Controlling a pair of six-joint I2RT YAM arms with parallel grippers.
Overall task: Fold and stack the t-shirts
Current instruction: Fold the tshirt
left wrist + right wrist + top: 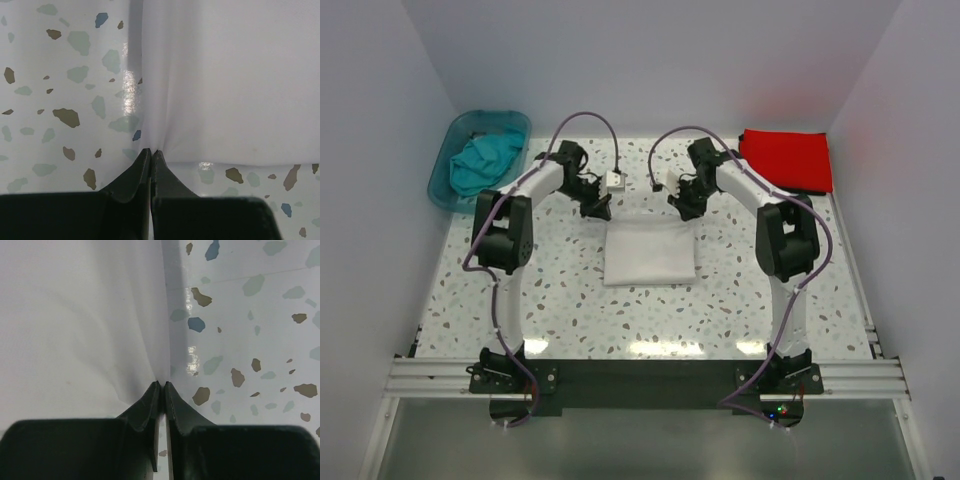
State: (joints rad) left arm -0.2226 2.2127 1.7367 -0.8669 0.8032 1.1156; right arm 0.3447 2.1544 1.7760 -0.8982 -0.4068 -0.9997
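Centrally in the top view, the folded white t-shirt is pinched at its upper corners by the closed left gripper and right gripper. The red t-shirt is laid upper right, and the teal t-shirt is held in the tub upper left.

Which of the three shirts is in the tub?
The teal shirt, crumpled in the tub at far left. The white shirt lies mid-table; the red shirt lies far right.

Lab test cell, white walls, terrazzo table
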